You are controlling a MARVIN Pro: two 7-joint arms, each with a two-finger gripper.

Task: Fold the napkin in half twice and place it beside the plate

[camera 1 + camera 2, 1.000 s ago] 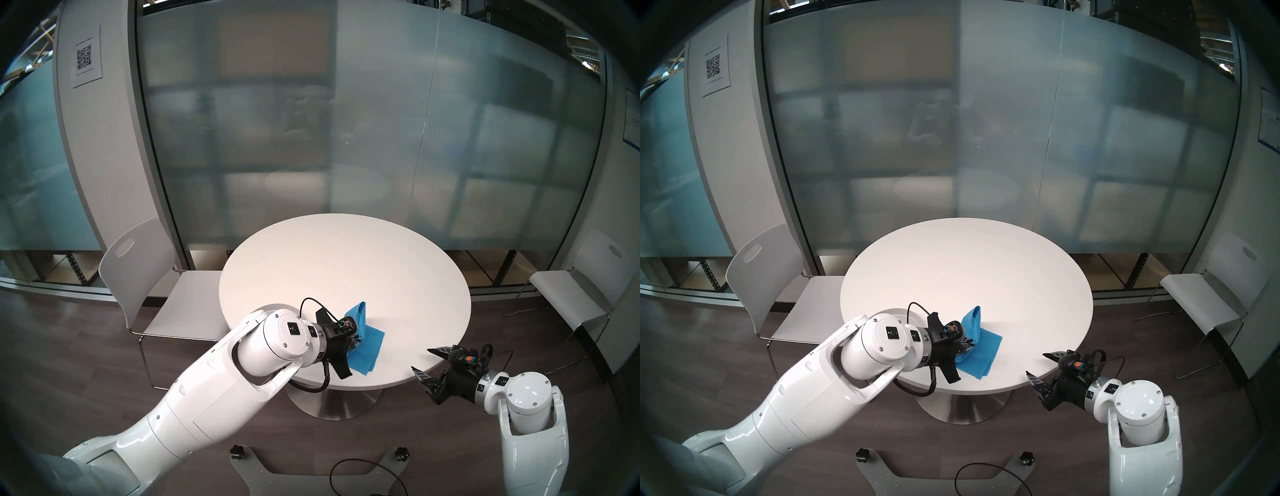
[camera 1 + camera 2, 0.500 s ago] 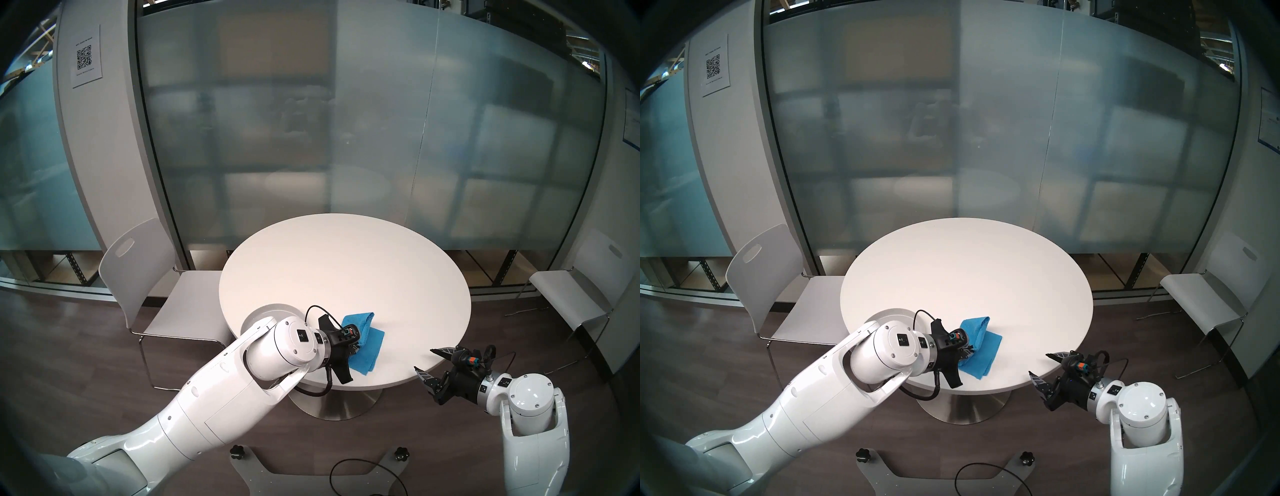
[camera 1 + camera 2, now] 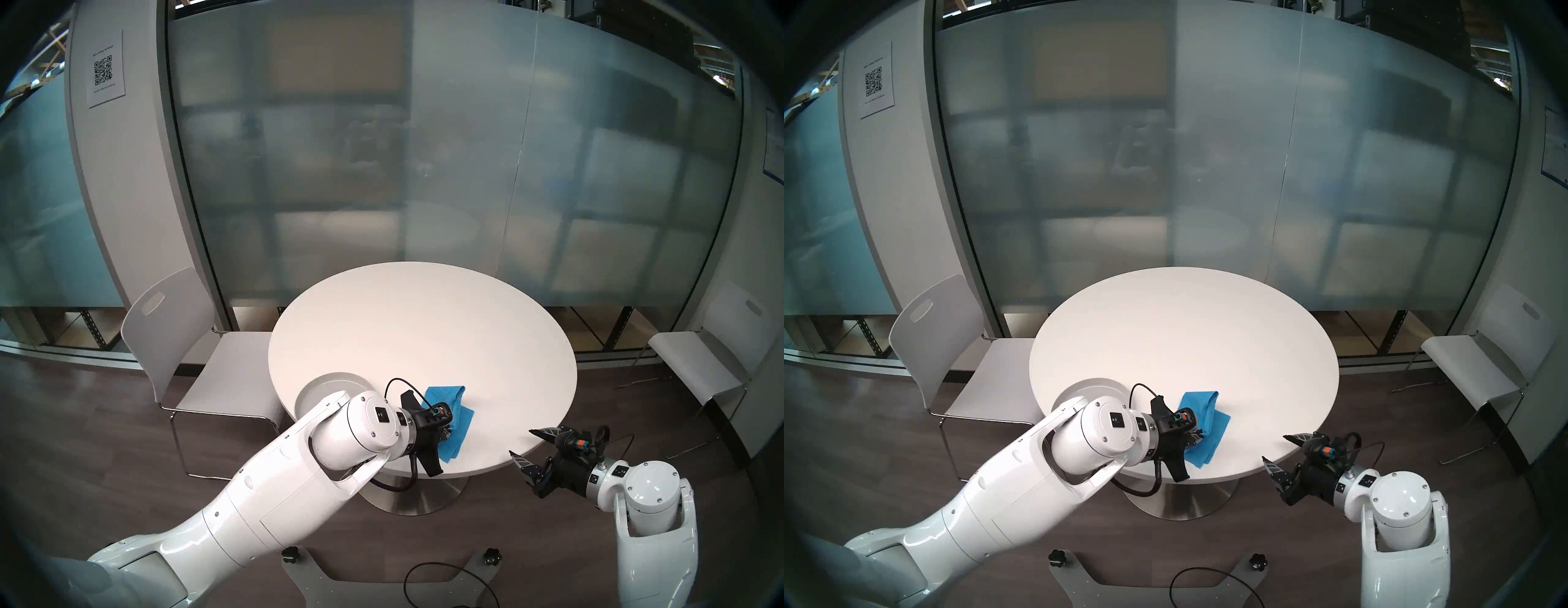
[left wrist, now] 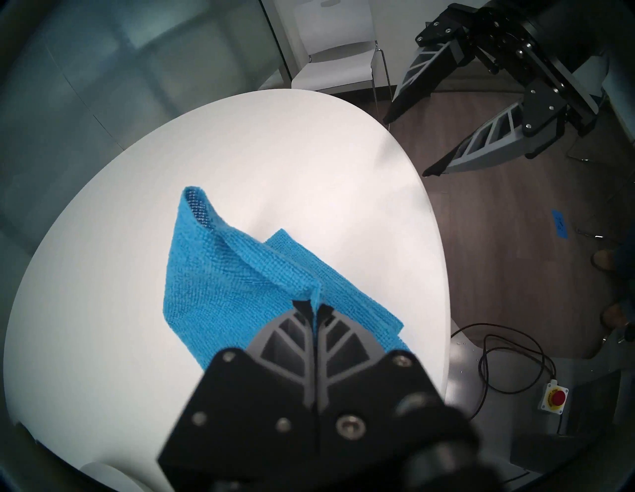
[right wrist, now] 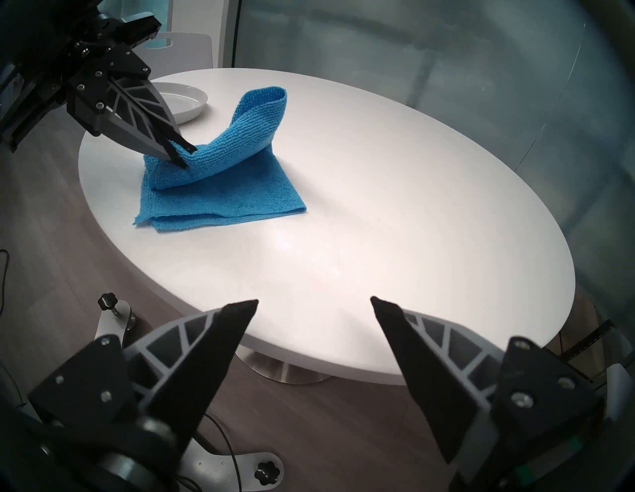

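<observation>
One blue napkin (image 5: 220,185) lay folded near the worktop's (image 3: 424,322) near edge, its far flap raised in a loop. The left tool (image 5: 178,156) was clamped on a napkin corner, angled down. One plate (image 5: 187,98) sat just left of it. The right tool (image 5: 314,304), jaws spread and empty, hung off the near right rim. A wall sheet (image 3: 105,68) bore a QR code, its text unreadable.
</observation>
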